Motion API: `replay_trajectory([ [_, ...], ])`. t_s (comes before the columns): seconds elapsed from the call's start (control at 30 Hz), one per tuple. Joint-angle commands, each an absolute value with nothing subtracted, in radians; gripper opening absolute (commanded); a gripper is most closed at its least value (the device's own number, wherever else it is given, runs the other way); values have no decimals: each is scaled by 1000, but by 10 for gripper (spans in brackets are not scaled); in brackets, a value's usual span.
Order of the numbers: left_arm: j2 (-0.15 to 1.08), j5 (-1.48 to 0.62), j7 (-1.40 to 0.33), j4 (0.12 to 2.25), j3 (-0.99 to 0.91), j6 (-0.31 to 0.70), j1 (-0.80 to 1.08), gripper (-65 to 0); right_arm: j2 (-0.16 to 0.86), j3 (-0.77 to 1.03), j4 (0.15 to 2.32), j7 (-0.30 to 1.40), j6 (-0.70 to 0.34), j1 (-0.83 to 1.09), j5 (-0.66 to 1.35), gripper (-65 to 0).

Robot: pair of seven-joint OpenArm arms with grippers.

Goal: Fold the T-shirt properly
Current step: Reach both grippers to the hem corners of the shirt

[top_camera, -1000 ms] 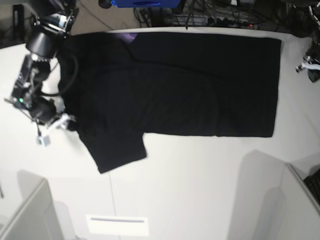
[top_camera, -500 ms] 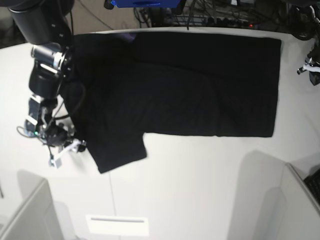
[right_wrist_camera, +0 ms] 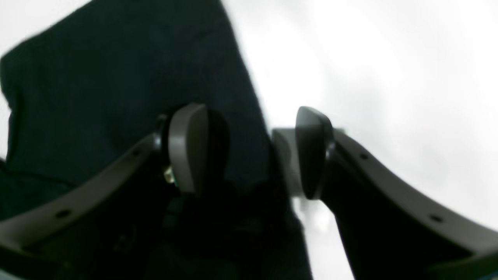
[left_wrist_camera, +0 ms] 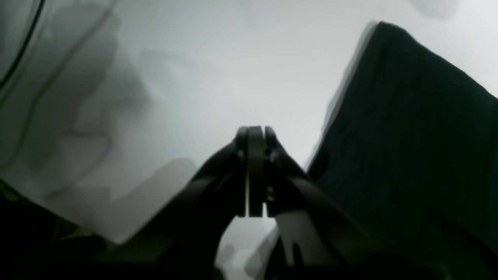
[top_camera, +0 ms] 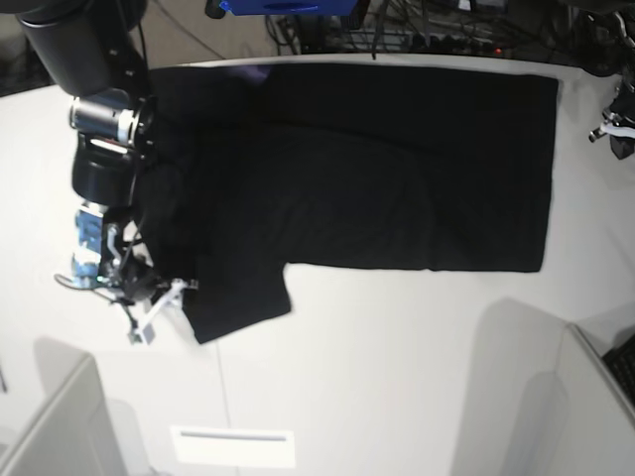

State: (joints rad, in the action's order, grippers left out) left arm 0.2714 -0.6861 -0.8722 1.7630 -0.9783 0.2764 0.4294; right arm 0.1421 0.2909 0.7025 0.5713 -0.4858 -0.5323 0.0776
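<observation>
Base view: the T-shirt (top_camera: 377, 169) is spread flat on the table (top_camera: 397, 377), long axis left to right. The right gripper (top_camera: 159, 307), jaws parted and empty, straddles the sleeve edge. The left gripper (left_wrist_camera: 251, 171), closed on nothing, is parked beside the hem.

I count one T-shirt (top_camera: 377, 169) on one surface (top_camera: 397, 377), two arms with two pincers, right pincer (top_camera: 159, 309) and left pincer (top_camera: 613, 127), and one white label (top_camera: 233, 446).
</observation>
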Motion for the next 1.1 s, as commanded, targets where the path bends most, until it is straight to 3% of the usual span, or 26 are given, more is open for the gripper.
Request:
replay_trajectory([
  [0.0, 294, -696, -849, 1778, -986, 277, 429, -650, 143, 302, 704, 610, -487, -538, 71, -317],
  [0.1, 294, -696, -849, 1778, -986, 277, 427, -650, 143, 308, 704, 610, -487, -539, 71, -332],
  [0.3, 295, -677, -849, 1776, -960, 277, 407, -650, 147, 302, 704, 610, -486, -539, 70, -533],
  [0.47, 288, -467, -849, 1770, -848, 277, 343, -650, 147, 302, 704, 613, -486, -539, 70, -650],
  [0.73, 292, -352, -849, 1633, -786, 277, 142, -650, 143, 308, 771, 615, -487, -506, 71, -650],
  [0.9, 294, -351, -849, 1442, -785, 277, -31, -244, 104, 308, 989, 684, -487, -437, 71, -650],
  [0.97, 295, -349, -849, 1346, -782, 277, -111, -217, 101, 303, 1044, 711, -487, -429, 71, -650],
  [1.07, 334, -311, -848, 1196, -673, 275, -220, -252, 88, 302, 1099, 728, -487, -410, 71, -650],
])
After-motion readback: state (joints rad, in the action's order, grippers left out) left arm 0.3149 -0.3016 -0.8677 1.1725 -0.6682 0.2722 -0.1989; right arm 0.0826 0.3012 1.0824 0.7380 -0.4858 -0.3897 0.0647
